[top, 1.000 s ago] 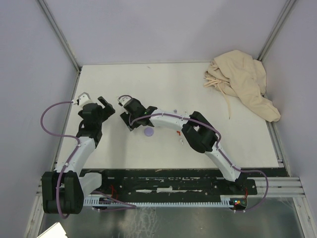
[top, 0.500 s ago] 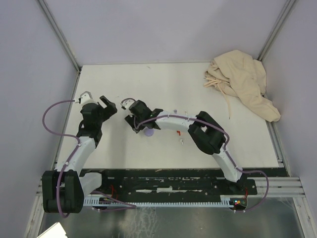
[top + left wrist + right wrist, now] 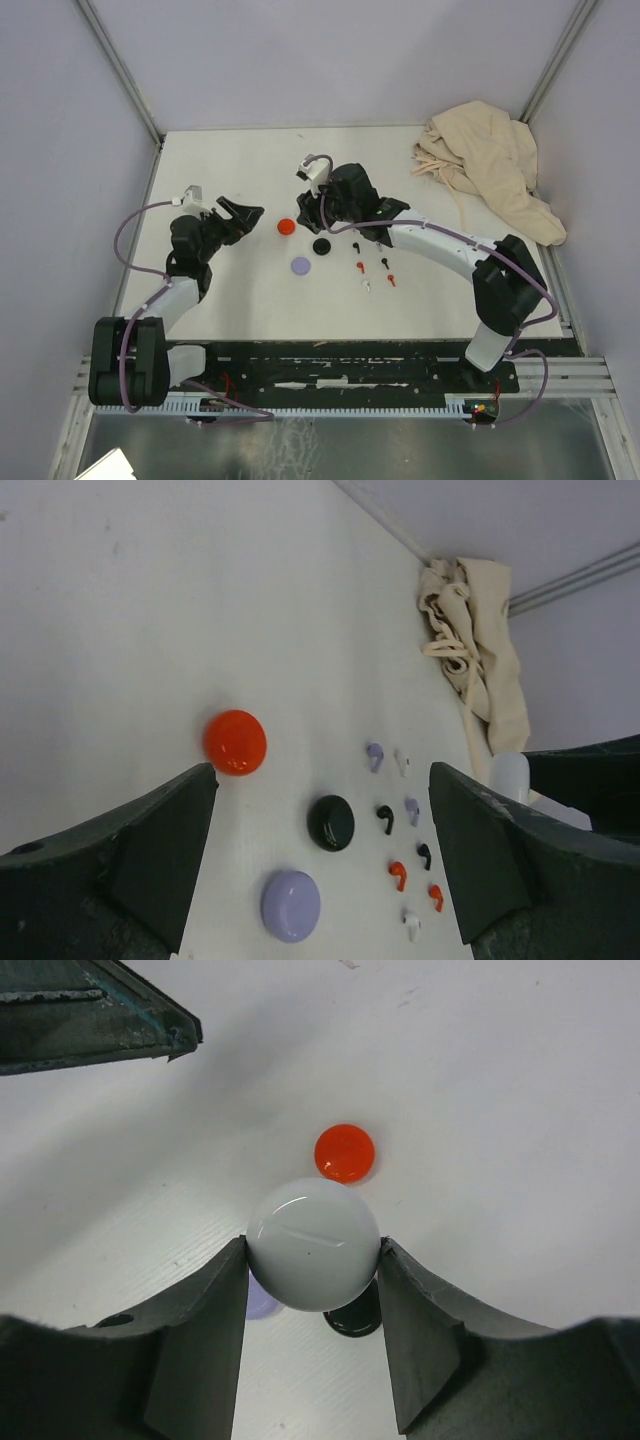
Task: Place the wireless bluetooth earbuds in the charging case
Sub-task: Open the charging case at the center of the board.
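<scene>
My right gripper (image 3: 312,1260) is shut on a white round charging case (image 3: 314,1244), held above the table; in the top view this gripper (image 3: 322,203) hangs over the table's middle. Below it lie a red disc (image 3: 286,227), a black disc (image 3: 321,245) and a lavender disc (image 3: 300,266). Several tiny earbuds lie right of the discs: lavender (image 3: 374,754), white (image 3: 401,761), black (image 3: 385,818) and red (image 3: 398,874). My left gripper (image 3: 245,214) stands open at the left with nothing between its fingers, facing the discs.
A crumpled beige cloth (image 3: 490,165) lies in the back right corner. Walls close the table on the left, back and right. The left gripper's finger (image 3: 100,1020) shows at the top left of the right wrist view.
The right arm has swung back and to the right with the white case, uncovering the discs and earbuds. The left gripper has shifted right and turned toward them.
</scene>
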Controlling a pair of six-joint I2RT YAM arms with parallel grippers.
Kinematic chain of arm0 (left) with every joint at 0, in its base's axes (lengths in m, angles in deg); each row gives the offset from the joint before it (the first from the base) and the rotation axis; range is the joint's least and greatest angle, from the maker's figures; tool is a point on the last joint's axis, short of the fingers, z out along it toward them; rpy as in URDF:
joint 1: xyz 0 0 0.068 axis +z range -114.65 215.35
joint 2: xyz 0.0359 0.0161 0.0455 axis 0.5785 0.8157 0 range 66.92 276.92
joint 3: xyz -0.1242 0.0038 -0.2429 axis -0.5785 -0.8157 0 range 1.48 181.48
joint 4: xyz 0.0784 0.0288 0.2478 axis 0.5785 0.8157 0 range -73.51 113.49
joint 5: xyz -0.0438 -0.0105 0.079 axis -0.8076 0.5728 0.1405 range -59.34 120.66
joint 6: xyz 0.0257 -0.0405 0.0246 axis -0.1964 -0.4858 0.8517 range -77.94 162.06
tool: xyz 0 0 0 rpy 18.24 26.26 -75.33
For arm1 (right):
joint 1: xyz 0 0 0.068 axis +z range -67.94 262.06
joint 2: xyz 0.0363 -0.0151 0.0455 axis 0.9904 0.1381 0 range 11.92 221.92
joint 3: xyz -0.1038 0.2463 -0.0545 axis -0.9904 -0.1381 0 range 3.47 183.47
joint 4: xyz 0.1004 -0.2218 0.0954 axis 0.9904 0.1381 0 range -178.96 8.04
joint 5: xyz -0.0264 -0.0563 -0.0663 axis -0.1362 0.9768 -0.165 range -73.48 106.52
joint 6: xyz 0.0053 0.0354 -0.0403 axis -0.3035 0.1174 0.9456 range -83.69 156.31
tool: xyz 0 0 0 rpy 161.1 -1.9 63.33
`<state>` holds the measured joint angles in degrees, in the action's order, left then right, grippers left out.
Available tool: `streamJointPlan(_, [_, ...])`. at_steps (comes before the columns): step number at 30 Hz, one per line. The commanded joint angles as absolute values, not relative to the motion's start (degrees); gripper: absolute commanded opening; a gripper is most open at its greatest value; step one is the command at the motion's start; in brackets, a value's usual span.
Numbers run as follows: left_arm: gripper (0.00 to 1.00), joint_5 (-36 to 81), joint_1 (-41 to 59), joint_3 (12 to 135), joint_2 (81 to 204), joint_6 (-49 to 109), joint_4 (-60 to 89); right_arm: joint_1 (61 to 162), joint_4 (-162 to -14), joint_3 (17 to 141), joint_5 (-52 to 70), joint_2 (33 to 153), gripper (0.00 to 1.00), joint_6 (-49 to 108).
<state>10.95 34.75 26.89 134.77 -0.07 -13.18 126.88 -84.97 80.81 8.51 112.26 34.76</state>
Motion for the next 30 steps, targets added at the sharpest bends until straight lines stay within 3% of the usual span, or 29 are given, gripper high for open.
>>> streamJointPlan(1, [0.92, 0.6, 34.5, 23.9, 136.7, -11.6, -31.7, 125.9, -88.6, 76.9, -0.6, 108.1, 0.25, 37.1])
streamJointPlan(16, [0.77, -1.4, 23.6, 24.3, 142.2, -16.1, -38.6, 125.7, -85.1, 76.5, -8.8, 108.7, 0.25, 38.5])
streamJointPlan(23, [0.63, -4.3, 22.7, 23.1, 148.7, -20.9, -48.9, 125.8, -83.6, 77.3, -9.3, 109.5, 0.25, 39.3])
streamJointPlan(30, [0.62, -5.1, 22.4, 23.1, 148.8, -20.7, -49.2, 125.8, -82.2, 77.9, -9.3, 110.0, 0.25, 40.3])
